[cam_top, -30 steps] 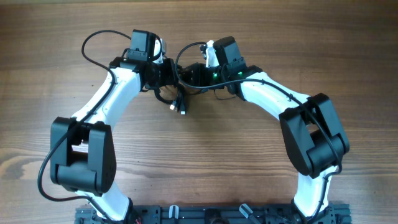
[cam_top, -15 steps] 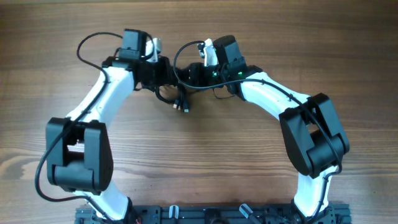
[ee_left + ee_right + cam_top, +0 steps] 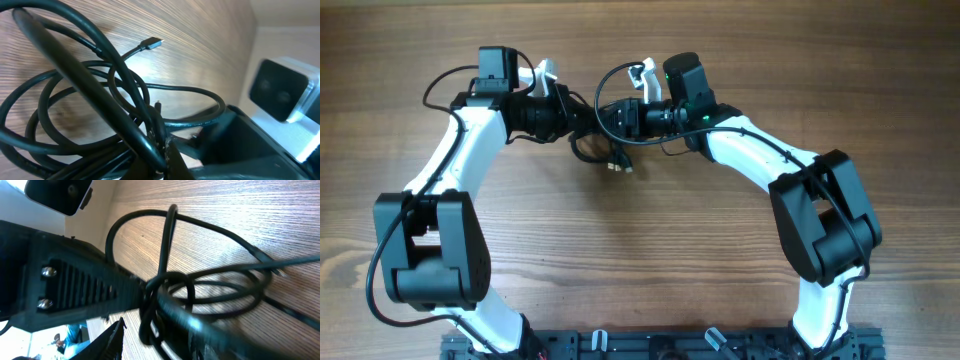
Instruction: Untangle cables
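Note:
The cables (image 3: pixel 603 150) are a knotted clump of thin black cords hanging between my two grippers, with plug ends (image 3: pixel 620 168) trailing toward the front. My left gripper (image 3: pixel 576 116) is shut on a cord of the clump (image 3: pixel 150 125), pinched at its fingertips (image 3: pixel 165 155). A loose plug (image 3: pixel 152 43) hangs over the wood beyond. My right gripper (image 3: pixel 612 114) faces it from the right. In the right wrist view the looped cords (image 3: pixel 200 285) cross my jaws (image 3: pixel 160 340). One finger stands apart from them, and the other is hidden behind a blurred cord.
The wooden table (image 3: pixel 670 250) lies under everything. The two grippers are almost nose to nose; the left gripper's body (image 3: pixel 75 290) fills the left of the right wrist view. Thicker arm wires loop behind each wrist (image 3: pixel 440 85).
My left arm has raised its gripper a little and turned it, keeping it close to the right one. The right arm has stayed nearly still.

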### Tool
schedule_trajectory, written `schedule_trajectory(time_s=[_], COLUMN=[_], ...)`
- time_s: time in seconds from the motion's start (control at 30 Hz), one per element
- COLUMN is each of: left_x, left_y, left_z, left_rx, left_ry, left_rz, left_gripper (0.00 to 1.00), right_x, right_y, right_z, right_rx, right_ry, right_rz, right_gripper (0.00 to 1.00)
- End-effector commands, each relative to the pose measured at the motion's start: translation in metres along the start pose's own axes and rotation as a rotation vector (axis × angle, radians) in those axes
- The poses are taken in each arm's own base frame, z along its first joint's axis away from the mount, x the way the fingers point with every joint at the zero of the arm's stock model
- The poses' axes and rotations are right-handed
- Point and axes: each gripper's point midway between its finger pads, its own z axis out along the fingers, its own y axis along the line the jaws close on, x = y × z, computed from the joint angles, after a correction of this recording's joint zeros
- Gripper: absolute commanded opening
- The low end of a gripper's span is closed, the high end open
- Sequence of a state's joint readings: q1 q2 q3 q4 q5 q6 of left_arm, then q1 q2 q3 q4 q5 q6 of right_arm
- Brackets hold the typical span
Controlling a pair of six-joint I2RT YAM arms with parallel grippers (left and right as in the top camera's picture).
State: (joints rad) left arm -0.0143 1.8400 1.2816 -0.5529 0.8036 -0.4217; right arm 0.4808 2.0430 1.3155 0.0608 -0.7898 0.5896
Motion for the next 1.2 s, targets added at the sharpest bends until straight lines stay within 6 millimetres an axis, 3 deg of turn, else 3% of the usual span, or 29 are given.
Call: schedule_trajectory(time_s=[0.0,0.13,0.27,0.43,0.67,0.87,1.0,1.03,1.1,1.17], left_x=[0.014,0.014,0.016,0.016,0.013,0.022,0.023,0.022,0.019,0.014], left_y=[-0.027,-0.028,-0.031,-0.032,-0.02,0.003,0.005,0.005,0.005,0.011], left_z=[-0.005,-0.006,-0.006,-0.007,-0.005,0.002,0.0,0.0,0.0,-0.001], left_rx=[0.136,0.144,0.16,0.169,0.099,-0.049,-0.056,-0.057,-0.056,-0.087], left_ry=[0.064,0.068,0.077,0.079,0.056,0.058,0.059,0.057,0.043,0.019], left_rz=[0.0,-0.003,-0.003,0.006,-0.007,-0.048,-0.123,-0.142,-0.134,-0.13], left_gripper=[0.04,0.04,0.04,0.04,0.04,0.04,0.04,0.08,0.59,0.62], right_x=[0.003,0.004,0.001,-0.001,0.002,0.004,0.01,0.014,0.027,0.037], right_y=[0.001,-0.001,-0.007,-0.018,-0.042,-0.036,-0.06,-0.067,-0.081,-0.095], right_z=[0.0,0.0,0.0,-0.004,-0.021,-0.033,-0.046,-0.049,-0.053,-0.058], right_rx=[-0.026,-0.02,0.016,0.054,0.105,0.01,0.088,0.118,0.192,0.277], right_ry=[0.017,0.019,0.002,-0.006,0.013,0.051,0.064,0.076,0.103,0.122], right_rz=[-0.01,-0.008,-0.003,0.021,0.079,0.05,0.144,0.173,0.236,0.28], right_gripper=[0.43,0.42,0.35,0.34,0.36,0.41,0.41,0.42,0.44,0.45])
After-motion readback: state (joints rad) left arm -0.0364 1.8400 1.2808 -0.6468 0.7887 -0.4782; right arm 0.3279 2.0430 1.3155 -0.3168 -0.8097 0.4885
